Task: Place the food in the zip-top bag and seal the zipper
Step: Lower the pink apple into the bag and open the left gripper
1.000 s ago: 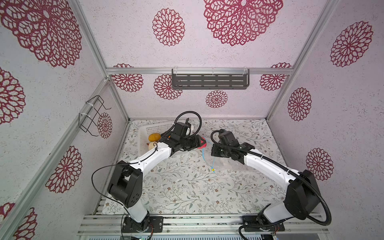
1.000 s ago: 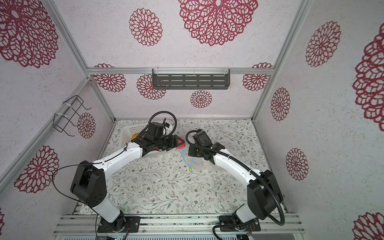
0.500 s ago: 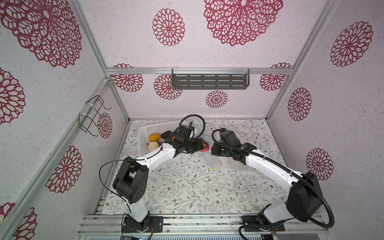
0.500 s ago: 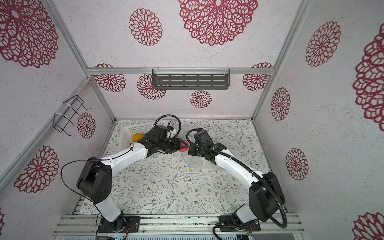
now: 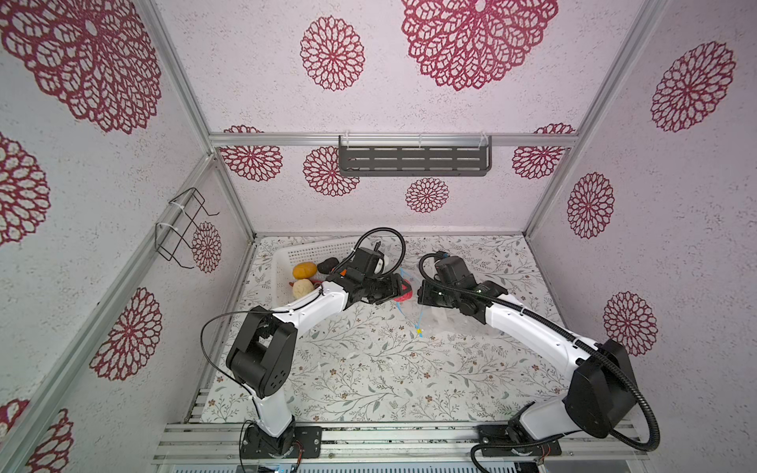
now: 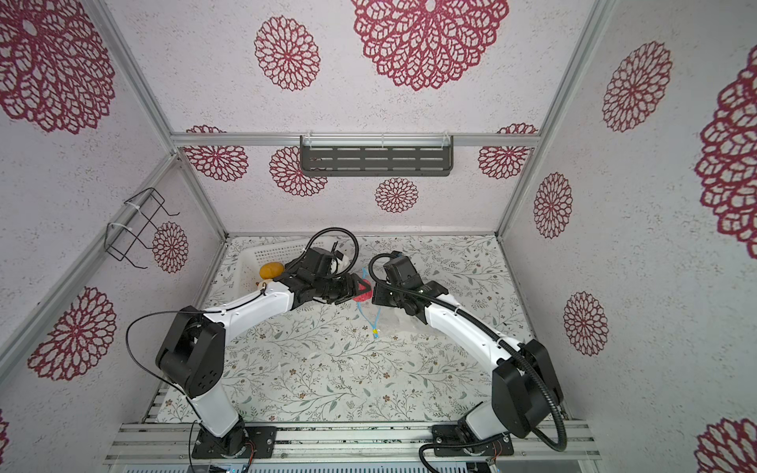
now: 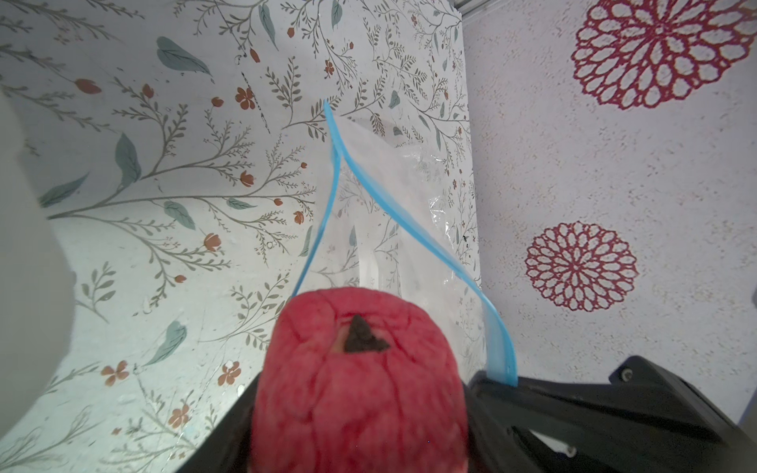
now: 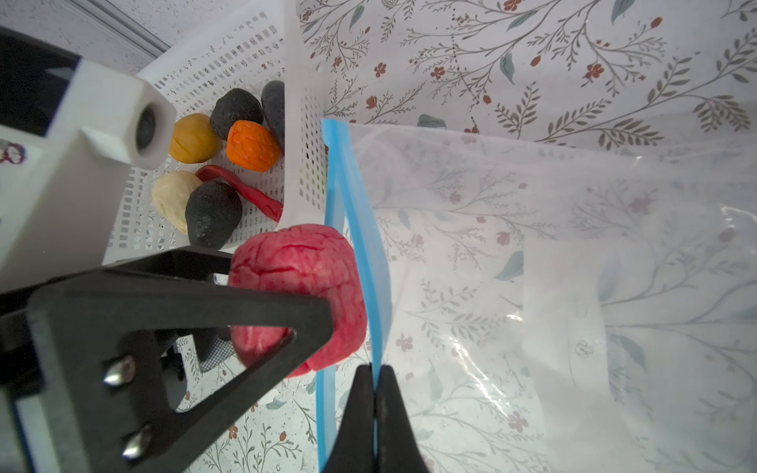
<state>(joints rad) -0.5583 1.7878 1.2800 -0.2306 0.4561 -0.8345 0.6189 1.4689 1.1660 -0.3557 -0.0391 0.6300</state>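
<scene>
The left gripper (image 5: 396,286) is clamped on the pink-red ball (image 7: 360,368), one black finger on each side of it, and holds it off the table right at the mouth of the zip-top bag (image 8: 532,245). The right gripper (image 8: 373,395) is pinched shut on the upper lip of the zipper (image 8: 342,172) and lifts that blue edge, so the two lips part into a narrow wedge that widens toward the ball, as the left wrist view shows. The ball sits just beside the raised lip; whether it touches the strip I cannot tell. The bag is held up, crinkled, over the floral tabletop (image 5: 368,368), its mouth edge running close along the side wall of the white perforated basket (image 8: 303,123), with only a thin strip of table between them. The yellow slider tab (image 5: 418,329) sits at the end of the zipper nearer the front. In the basket lie the yellow-orange potato (image 8: 192,137), orange piece (image 8: 250,145), cream ball (image 8: 172,196), red chilli (image 8: 241,188) and black lumps (image 8: 213,213). In both top views the two grippers nearly meet, while bare tabletop spreads toward the arm bases.
</scene>
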